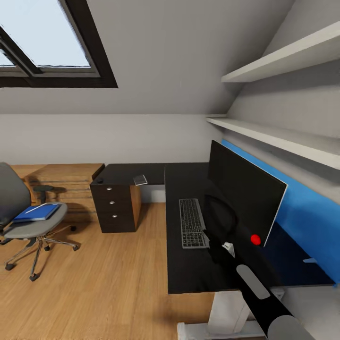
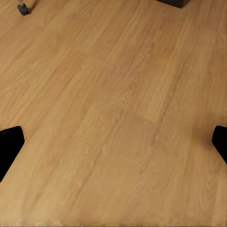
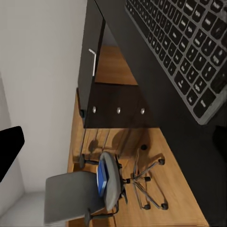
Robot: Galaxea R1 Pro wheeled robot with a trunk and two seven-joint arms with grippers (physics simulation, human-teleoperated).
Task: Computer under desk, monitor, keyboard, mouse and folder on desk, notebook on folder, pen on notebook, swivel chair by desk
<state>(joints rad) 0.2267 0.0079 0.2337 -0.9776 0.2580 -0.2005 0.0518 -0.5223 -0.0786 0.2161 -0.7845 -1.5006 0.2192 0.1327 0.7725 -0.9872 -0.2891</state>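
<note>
Now folder (image 1: 37, 212) on swivel chair (image 1: 28, 222), keyboard (image 1: 192, 223) on desk (image 1: 189, 264)

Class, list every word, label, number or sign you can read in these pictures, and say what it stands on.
None can be read.
Keyboard: key markings too small and blurred.
Monitor: screen blank.
Folder on the chair: no legible label.

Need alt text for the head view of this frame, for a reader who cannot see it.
A glossy black desk holds a keyboard beside a wide monitor, with the robot's right arm reaching over them. Left, on the wood floor, a grey swivel chair carries a blue folder with a pen on it.
</note>
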